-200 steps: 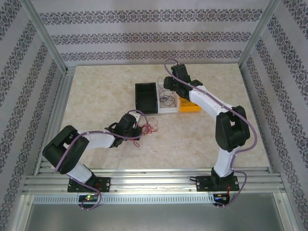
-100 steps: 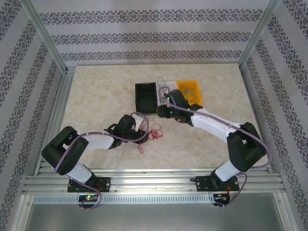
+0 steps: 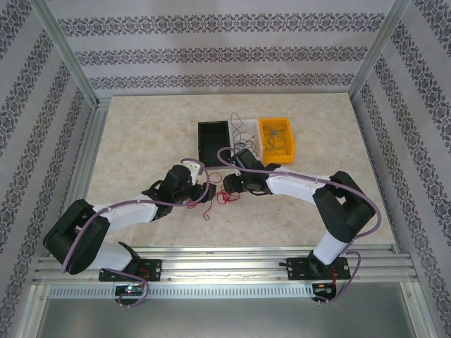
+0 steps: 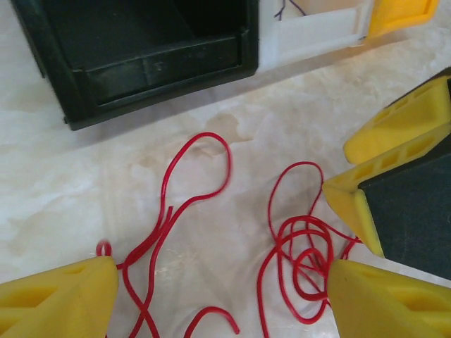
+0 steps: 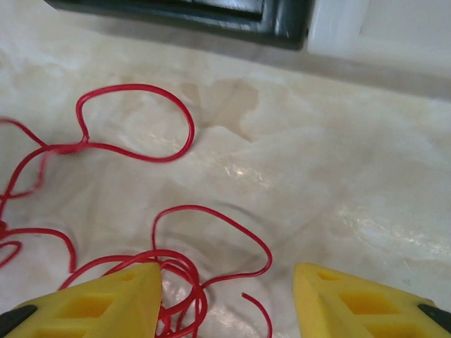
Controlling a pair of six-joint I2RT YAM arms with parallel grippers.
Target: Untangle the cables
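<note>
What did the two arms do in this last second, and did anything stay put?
The right gripper swung from the far side back to the red cables, beside the left gripper, which opened wide over them. The black bin and yellow bin stayed put.

The thin curly cables [image 4: 304, 248] are seen to be red. The marbled tabletop [image 3: 141, 141] is coloured beige with paler veining. A rectangular plastic bin [image 3: 213, 142] is shown in black, a small tray [image 3: 256, 134] in white, an open plastic box [image 3: 290, 148] in yellow. White wallpaper [image 3: 225, 53] is banded with dark floral stripes.
</note>
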